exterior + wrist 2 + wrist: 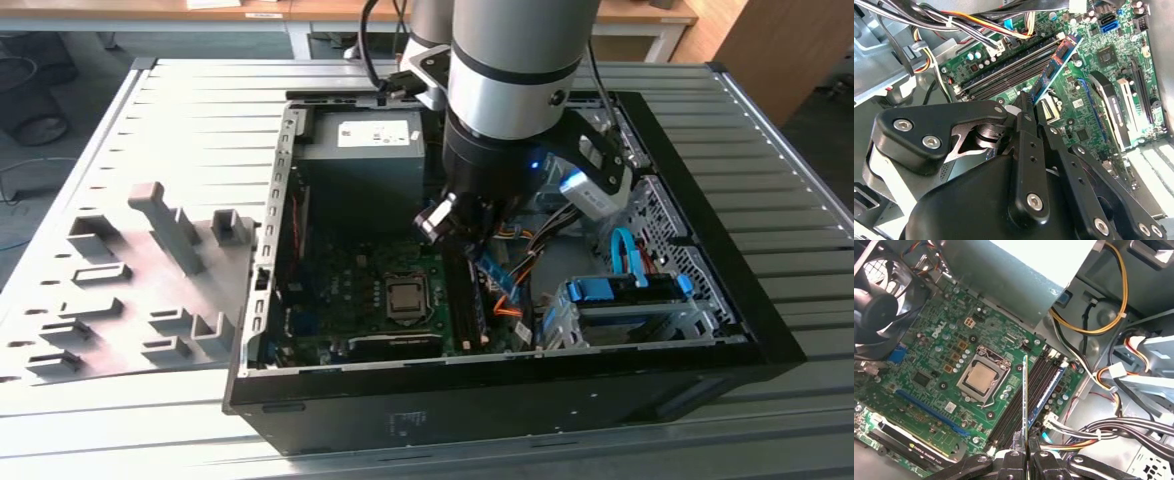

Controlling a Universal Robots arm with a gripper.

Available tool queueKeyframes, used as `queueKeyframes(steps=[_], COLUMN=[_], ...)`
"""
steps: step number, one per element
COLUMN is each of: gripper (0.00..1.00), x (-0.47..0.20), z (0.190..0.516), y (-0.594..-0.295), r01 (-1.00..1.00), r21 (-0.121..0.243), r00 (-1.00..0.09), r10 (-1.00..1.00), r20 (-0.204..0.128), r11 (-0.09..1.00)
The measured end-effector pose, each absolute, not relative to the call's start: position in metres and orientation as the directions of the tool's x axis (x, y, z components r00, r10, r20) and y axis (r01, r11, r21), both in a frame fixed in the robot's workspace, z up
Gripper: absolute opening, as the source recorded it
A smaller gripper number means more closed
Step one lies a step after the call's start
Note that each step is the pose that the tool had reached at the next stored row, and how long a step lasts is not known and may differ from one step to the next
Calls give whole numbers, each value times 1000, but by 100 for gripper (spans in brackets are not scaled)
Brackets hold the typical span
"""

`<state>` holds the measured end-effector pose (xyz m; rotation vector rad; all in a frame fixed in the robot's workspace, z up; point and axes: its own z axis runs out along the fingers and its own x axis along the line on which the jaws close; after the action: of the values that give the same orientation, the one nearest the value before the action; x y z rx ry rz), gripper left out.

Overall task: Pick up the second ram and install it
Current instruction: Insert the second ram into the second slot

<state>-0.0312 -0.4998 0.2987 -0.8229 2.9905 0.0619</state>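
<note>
My pincer [1025,456] is pressed onto one end of the second ram [1055,66], a long flat blue-green circuit-board stick with black chips. In the first wrist view the stick shows edge-on as a thin line. It hangs inside the open black computer case [747,330], over the green motherboard [929,355]. It runs along the row of long black memory slots [1041,382] just beside the square silver processor socket [981,377], and is not seated in any of them. The case lies on a ribbed grey metal counter [200,110]. Grey plastic holder blocks [167,225] stand on a grey tray at the exterior view's left, well apart from me.
</note>
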Motion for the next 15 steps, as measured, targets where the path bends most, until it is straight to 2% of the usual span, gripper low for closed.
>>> queueKeyframes(steps=[15], gripper=[14], x=[-31], z=[299], y=[-500], r01=[-441], r21=[27], r00=[-897], r10=[-440], r20=[-48], r11=[897])
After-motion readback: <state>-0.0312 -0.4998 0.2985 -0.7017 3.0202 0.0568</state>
